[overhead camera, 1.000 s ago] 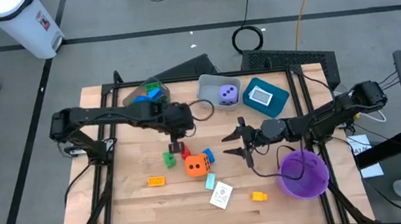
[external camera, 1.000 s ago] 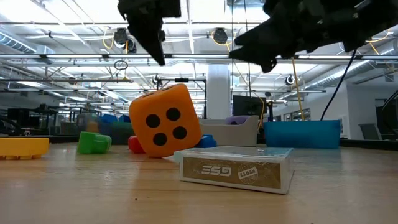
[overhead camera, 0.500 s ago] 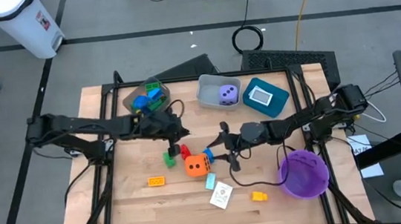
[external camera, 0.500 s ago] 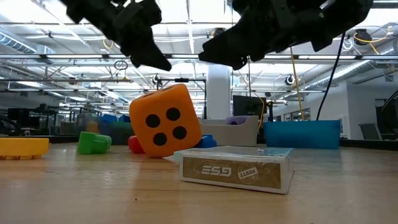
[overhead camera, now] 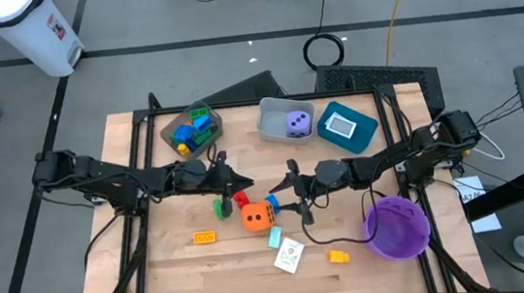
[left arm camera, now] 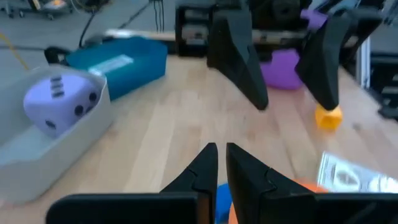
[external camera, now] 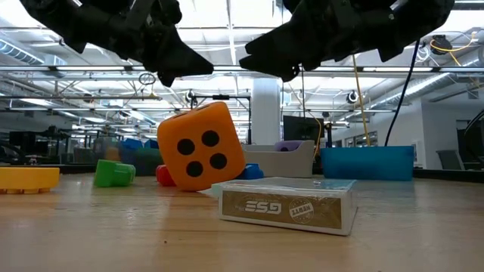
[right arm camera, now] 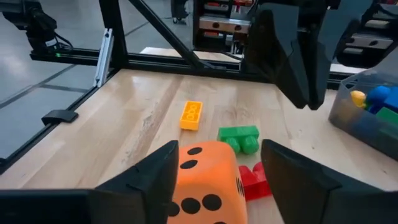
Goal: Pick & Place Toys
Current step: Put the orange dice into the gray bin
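The orange dotted die [overhead camera: 257, 215] rests tilted on the table, with a red block [overhead camera: 240, 199] and a green block [overhead camera: 221, 207] beside it. My right gripper [overhead camera: 288, 194] is open above the table just right of the die; in its wrist view [right arm camera: 219, 149] the fingers stand on either side of the die [right arm camera: 205, 171] without touching it. My left gripper [overhead camera: 242, 181] is shut and empty above the red block, fingers together in its wrist view [left arm camera: 221, 163]. An orange flat brick [overhead camera: 203, 237], a blue block [overhead camera: 274, 236], a card pack [overhead camera: 289, 256] and a yellow block [overhead camera: 338, 255] lie nearer.
A grey bin [overhead camera: 190, 128] with several blocks, a grey bin [overhead camera: 274, 126] holding the purple die [overhead camera: 296, 121] and a teal bin [overhead camera: 346, 125] stand along the far side. The purple bowl [overhead camera: 394, 227] is at the near right. The two grippers face each other closely over the die.
My right gripper has gone toward the table's left edge, up to the orange die, and then kept still. My left gripper has tipped from pointing down to nearly level, its arm drawing back toward the left edge and sinking lower. The toys have not moved.
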### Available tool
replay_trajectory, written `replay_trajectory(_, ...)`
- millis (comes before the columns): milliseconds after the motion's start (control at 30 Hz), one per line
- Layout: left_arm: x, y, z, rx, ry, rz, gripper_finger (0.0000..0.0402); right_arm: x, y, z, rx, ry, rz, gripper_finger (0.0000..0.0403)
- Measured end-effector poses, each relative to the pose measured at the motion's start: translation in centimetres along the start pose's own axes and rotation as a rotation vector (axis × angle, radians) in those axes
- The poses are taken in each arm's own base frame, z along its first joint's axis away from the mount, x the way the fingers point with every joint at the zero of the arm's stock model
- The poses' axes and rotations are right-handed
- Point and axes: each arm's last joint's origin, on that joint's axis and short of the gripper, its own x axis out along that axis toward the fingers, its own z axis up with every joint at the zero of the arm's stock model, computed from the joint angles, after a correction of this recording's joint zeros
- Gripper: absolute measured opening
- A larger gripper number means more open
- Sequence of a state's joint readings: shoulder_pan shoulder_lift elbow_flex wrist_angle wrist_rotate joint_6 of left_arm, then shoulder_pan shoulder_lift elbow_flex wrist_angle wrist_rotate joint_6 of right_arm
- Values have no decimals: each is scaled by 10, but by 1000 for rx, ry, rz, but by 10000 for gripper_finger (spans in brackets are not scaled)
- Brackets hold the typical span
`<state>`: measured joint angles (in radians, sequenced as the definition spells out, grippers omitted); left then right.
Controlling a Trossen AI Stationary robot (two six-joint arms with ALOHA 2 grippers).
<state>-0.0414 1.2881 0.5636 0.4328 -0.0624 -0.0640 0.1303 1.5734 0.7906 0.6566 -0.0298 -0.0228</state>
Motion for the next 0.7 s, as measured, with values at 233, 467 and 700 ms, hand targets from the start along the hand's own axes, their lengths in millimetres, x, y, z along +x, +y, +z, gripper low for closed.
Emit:
replay_trajectory(233,-3,0,-12,-12,141,6,42,6,0,-10,-6,41,-1,315)
replay_trajectory(467,-7,-12,-26,-67,272,3,42,26,0,-39,-59,128,8,365)
replay_trajectory(700,-15,-21,-41,-82,398,167,42,39,2,-48,-69,156,17,386)
